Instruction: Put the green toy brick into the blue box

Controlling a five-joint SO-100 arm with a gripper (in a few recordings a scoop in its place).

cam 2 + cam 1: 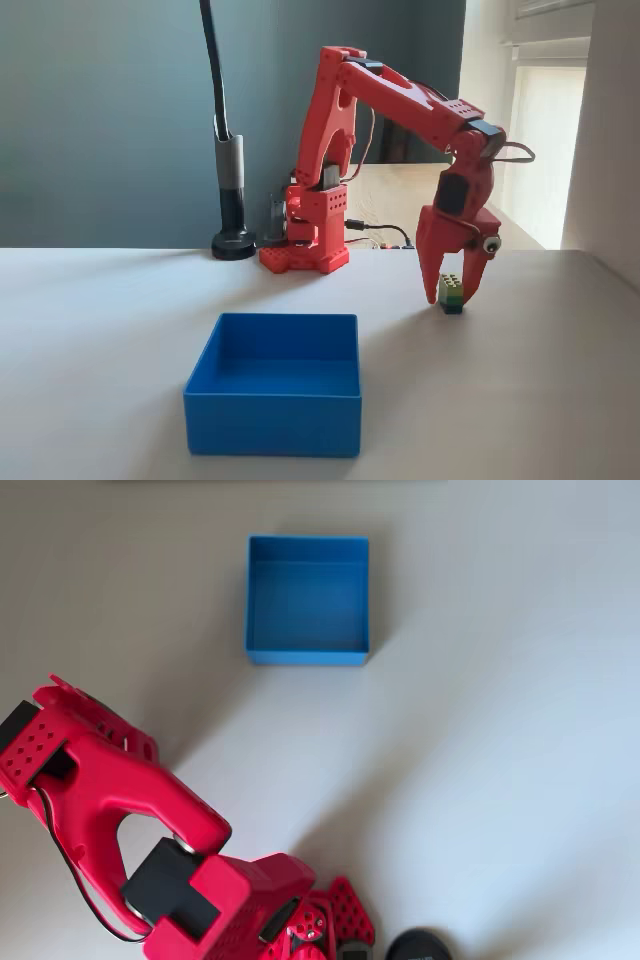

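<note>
Item: green toy brick (pixel 451 292), on worktop (pixel 560 380) beside blue box (pixel 275 397), between open jaws of gripper (pixel 452 290), not yet clamped. Risk: off-centre closing tips or slides brick.

We note the green toy brick (pixel 451 288): small, lime-green, studs up, sitting upright on a darker piece beneath it, toward the right side of the desk in the fixed view. It lies between the two red fingers of the pincer (pixel 455 291); we cannot tell whether they touch it. The blue box (pixel 273 412) is square, bright blue, low-walled, open side up and empty, flat on the desk near its front edge, well apart from the brick; overhead, the box (pixel 307 657) lies near the top edge.
</note>
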